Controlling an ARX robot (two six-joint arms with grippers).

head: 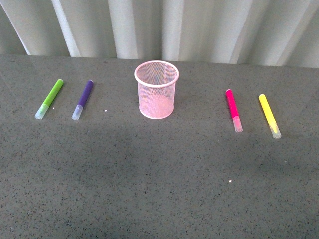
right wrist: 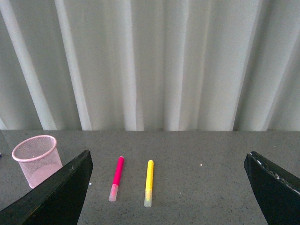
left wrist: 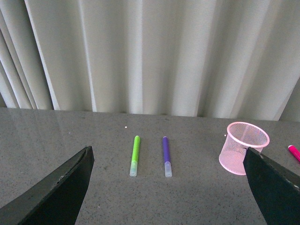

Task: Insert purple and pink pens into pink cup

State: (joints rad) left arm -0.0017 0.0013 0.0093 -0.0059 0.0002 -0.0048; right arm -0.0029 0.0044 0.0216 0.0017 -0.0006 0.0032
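Observation:
The pink cup (head: 156, 89) stands upright mid-table near the back and holds no pens; the wrist views show it too, pink cup (left wrist: 243, 147) and pink cup (right wrist: 37, 160). The purple pen (head: 82, 99) lies flat to its left, also purple pen (left wrist: 166, 155). The pink pen (head: 233, 109) lies flat to its right, also pink pen (right wrist: 116, 177). Neither arm shows in the front view. My left gripper (left wrist: 168, 187) is open, well short of the purple pen. My right gripper (right wrist: 168, 187) is open, short of the pink and yellow pens.
A lime-green marker (head: 50, 98) lies left of the purple pen, and a yellow marker (head: 269, 115) lies right of the pink pen. A pale curtain (head: 159, 27) closes off the back edge of the grey speckled table (head: 159, 189).

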